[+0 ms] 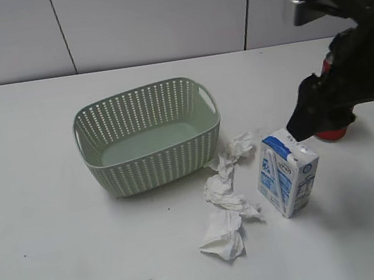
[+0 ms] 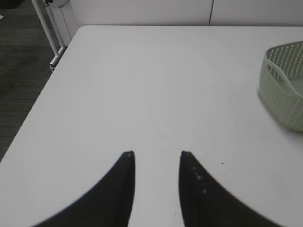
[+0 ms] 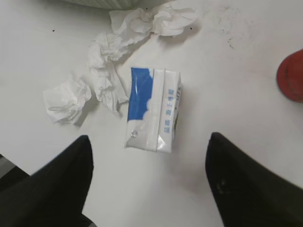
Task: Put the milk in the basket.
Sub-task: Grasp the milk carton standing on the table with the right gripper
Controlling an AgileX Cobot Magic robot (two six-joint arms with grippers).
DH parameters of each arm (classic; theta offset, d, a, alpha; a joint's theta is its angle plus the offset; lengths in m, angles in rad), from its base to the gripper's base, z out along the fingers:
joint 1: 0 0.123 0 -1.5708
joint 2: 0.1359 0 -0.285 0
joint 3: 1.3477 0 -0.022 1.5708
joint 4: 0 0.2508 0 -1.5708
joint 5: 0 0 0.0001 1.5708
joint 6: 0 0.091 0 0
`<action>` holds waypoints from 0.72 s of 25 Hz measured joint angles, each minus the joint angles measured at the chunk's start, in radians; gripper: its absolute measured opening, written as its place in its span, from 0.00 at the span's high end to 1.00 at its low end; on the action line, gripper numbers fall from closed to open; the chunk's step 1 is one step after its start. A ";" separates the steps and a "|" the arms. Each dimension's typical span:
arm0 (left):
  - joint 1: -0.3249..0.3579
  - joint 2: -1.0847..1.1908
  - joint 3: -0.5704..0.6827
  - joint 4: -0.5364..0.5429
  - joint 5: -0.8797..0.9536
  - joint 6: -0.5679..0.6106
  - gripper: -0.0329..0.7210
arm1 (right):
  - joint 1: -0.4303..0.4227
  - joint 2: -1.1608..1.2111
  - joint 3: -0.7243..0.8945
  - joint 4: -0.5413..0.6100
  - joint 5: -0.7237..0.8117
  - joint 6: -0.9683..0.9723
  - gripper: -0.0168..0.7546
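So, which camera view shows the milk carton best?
The exterior view: the milk stands upright on the table, two printed sides visible, though the right gripper covers its back corner. The right wrist view shows mainly its top. The left wrist view does not show it.

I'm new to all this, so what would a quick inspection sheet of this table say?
Surface: white table, a few dark specks.
Job's things: milk upright on the table, outside the basket, which holds nothing.
Clutter: crumpled tissues between basket and milk; red can mostly hidden behind the right arm.
Grippers: right gripper open above the milk; left gripper open over bare table.
Cables: nothing seen.
Surroundings: pale panelled wall; dark floor.
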 joint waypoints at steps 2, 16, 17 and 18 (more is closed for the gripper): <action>0.000 0.000 0.000 0.000 0.000 0.000 0.64 | 0.021 0.061 -0.019 -0.011 -0.010 0.009 0.24; 0.000 0.000 0.000 0.000 0.000 0.000 0.64 | 0.035 0.327 -0.024 -0.024 -0.100 0.017 0.24; 0.000 0.000 0.000 0.000 0.000 0.000 0.64 | 0.035 0.328 -0.024 -0.024 -0.106 0.017 0.24; 0.000 0.000 0.000 0.000 0.000 0.000 0.64 | 0.035 0.330 -0.024 -0.024 -0.114 0.017 0.24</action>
